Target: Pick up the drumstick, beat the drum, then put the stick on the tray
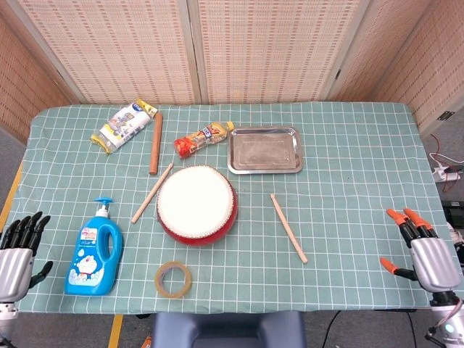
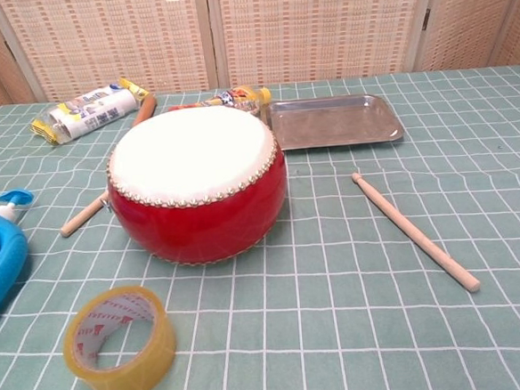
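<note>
From above, the drumstick (image 1: 288, 227) is seen right of the drum (image 1: 196, 204), running near-to-far; the right hand (image 1: 420, 250), fingers spread and empty, looks nearer than the left hand (image 1: 18, 250), also spread. Chest-level, no hands are shown, and the stick's butt end points toward the right side.

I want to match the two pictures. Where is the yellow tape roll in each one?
Head view: the tape roll lies near the bottom edge, below the drum.
Chest view: the tape roll is at the bottom left, in front of the drum.
Shared landmark: the red drum, with the tape just on the robot's side of it.
</note>
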Available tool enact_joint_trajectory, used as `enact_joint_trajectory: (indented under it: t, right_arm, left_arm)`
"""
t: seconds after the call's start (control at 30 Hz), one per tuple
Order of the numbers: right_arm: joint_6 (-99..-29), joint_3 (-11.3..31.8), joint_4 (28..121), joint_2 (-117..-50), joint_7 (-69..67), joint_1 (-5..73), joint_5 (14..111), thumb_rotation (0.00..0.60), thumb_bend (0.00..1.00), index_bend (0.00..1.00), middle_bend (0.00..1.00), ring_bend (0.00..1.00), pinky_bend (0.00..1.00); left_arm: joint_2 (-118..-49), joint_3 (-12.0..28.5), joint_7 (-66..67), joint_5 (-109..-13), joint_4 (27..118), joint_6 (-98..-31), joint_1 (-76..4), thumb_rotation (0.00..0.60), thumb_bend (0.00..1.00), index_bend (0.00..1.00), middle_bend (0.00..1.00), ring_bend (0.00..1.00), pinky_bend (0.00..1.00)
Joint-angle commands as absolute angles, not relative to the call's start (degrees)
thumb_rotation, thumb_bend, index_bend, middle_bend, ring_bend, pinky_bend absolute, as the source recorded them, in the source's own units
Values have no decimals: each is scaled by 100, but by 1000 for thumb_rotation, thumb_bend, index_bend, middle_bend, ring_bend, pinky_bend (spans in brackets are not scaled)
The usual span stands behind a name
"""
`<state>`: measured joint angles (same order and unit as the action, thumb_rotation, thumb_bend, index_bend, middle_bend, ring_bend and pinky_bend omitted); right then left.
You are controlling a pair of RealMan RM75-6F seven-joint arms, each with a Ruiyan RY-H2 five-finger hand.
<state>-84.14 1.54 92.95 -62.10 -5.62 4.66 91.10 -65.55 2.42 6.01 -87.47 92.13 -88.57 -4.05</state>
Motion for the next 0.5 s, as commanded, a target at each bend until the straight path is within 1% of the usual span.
enact_joint_trajectory:
  t: [0.03,0.17,0.43,0.5]
  right_arm:
    - [-7970,168,9333,-6354,-367,775,9175,600,144,101,155,67,176]
    - [-7482,230,9301,-6615,-283,1093,9068,600,144,101,155,67,176]
    - [-6408,320,9047,-7351,81,1744,8674,600,142,85,141,59,176]
    - [-6275,338,8951,-7516,187,1852,8621,600,140,84,139,59,175]
  left_arm:
    - [-6563,219,569,-8745,9184,-8884,-369,600,208,0,0,0,0]
    - [-6576,188,510,-8726,9124,-8907,-316,600,209,0,0,0,0]
    - [-6599,153,405,-8725,9035,-8951,-243,600,208,0,0,0,0]
    - [-6601,143,390,-8725,9014,-8937,-238,600,208,0,0,0,0]
